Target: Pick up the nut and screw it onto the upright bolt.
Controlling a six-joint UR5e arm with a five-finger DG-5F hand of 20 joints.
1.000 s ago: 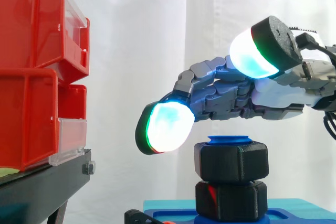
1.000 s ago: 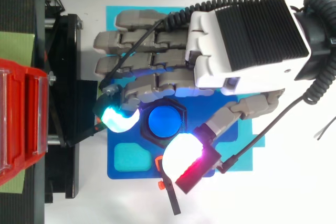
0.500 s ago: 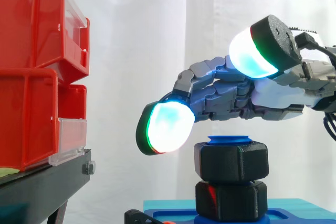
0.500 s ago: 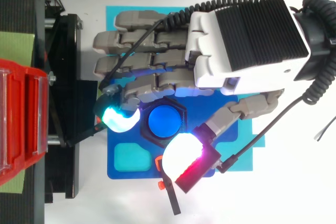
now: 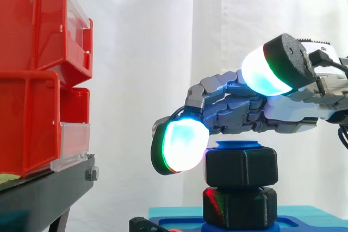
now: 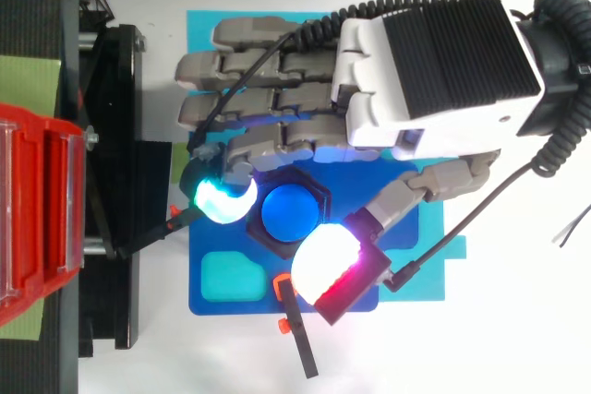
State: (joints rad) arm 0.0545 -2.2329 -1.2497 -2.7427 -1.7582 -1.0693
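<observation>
Red bins (image 5: 32, 74) stand off to the left on their black stand (image 5: 43, 194), out of play. The hand (image 6: 434, 71) hovers low over the blue base plate (image 6: 208, 242), spread and unclenched: one fingertip pad (image 5: 184, 146) sits beside the nut's left face, the thumb pad (image 5: 266, 71) rides higher, nothing pinched. The black nut (image 5: 239, 167) sits threaded on the upright bolt (image 6: 291, 212), whose blue tip pokes out above it. Pick-up looks done, and screwing looks nearly done; perhaps a final turn remains.

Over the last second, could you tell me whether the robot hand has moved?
Yes: the robot hand has dropped and shifted right in the side view, its lower pad now level with the top nut.
</observation>
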